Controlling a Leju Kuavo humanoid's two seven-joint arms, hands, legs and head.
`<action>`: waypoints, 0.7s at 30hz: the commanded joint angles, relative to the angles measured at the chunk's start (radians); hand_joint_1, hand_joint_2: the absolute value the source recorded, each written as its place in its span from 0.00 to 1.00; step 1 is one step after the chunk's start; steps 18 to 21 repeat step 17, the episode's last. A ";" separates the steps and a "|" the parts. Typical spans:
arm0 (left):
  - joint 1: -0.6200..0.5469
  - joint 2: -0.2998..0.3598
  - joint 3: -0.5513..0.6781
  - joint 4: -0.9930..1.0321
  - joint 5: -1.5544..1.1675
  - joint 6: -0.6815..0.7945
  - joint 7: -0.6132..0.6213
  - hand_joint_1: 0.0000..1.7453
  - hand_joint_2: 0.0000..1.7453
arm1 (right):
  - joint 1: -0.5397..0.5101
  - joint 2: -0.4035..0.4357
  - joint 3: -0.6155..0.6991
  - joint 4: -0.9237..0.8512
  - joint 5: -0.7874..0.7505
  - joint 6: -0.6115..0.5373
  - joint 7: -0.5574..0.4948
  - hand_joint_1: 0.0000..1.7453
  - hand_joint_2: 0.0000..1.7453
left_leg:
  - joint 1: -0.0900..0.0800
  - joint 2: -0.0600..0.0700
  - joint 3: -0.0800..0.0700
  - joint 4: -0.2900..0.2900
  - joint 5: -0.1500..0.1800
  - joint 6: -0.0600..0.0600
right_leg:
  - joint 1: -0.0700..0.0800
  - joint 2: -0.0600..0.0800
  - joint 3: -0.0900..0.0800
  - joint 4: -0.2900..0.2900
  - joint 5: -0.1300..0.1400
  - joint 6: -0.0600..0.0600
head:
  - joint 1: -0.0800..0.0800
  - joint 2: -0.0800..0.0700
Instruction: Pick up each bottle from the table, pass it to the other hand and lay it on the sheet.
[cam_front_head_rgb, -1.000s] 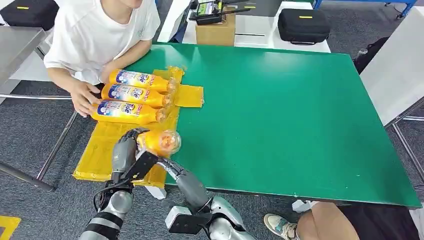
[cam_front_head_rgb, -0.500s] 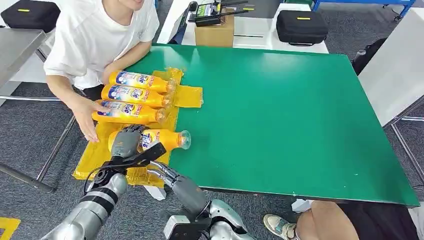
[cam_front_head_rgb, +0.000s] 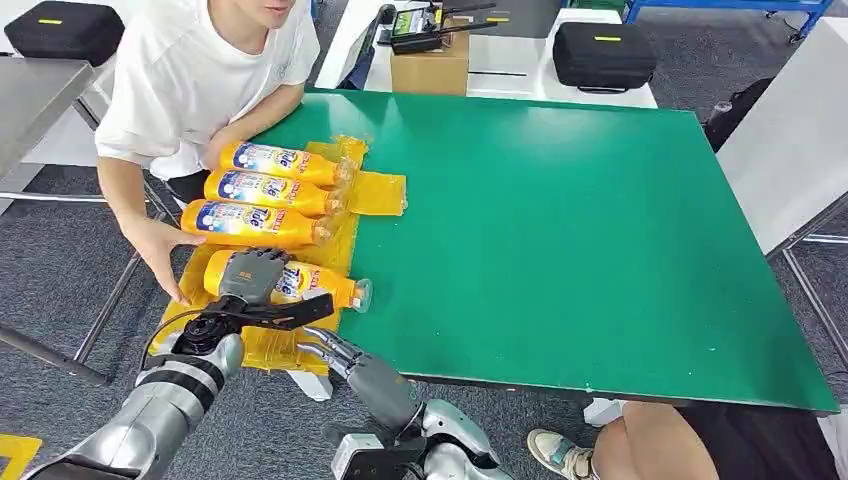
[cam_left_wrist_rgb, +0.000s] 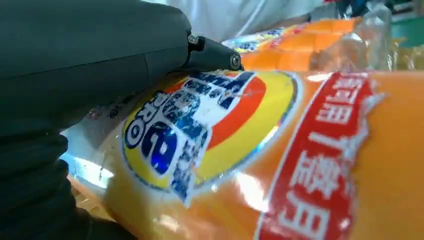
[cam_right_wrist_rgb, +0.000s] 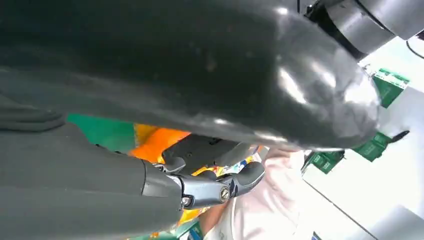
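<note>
At the left of the head view, three bottles (cam_front_head_rgb: 262, 190) lie on the sheet (cam_front_head_rgb: 200, 320). The left robot hand (cam_front_head_rgb: 250, 275) rests open on a fourth bottle (cam_front_head_rgb: 310, 284) lying there, released. The worktop (cam_front_head_rgb: 580, 220) carries no others. Lower centre, the right robot hand (cam_front_head_rgb: 335, 352) hangs loosely apart, holding nothing.

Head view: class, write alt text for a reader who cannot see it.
The robot's left hand rests open on an orange bottle lying on the yellow sheet at the green table's edge, beside three more bottles. A seated person's hand rests close by; the right hand hovers empty below.
</note>
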 joint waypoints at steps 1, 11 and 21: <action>-0.027 -0.012 -0.037 0.052 0.177 -0.162 -0.140 0.00 1.00 | -0.019 -0.016 -0.030 0.031 0.008 -0.005 -0.018 0.00 0.00 | 0.000 -0.001 0.001 -0.001 0.001 -0.001 | 0.001 -0.002 0.001 -0.001 0.000 -0.001 | 0.000 0.000; -0.074 0.049 -0.060 0.079 0.548 -0.413 -0.339 0.00 1.00 | -0.066 0.007 -0.024 0.132 -0.037 -0.035 -0.082 0.00 0.00 | 0.001 -0.001 0.002 -0.001 0.000 -0.002 | 0.001 -0.001 0.005 -0.001 0.000 -0.002 | 0.000 0.000; -0.019 0.047 0.005 -0.012 0.797 -0.499 -0.447 0.00 1.00 | -0.077 0.010 -0.020 0.142 -0.060 -0.047 -0.115 0.00 0.00 | 0.001 -0.001 0.001 -0.001 0.000 -0.002 | 0.001 -0.001 0.003 -0.001 0.000 -0.002 | 0.000 0.000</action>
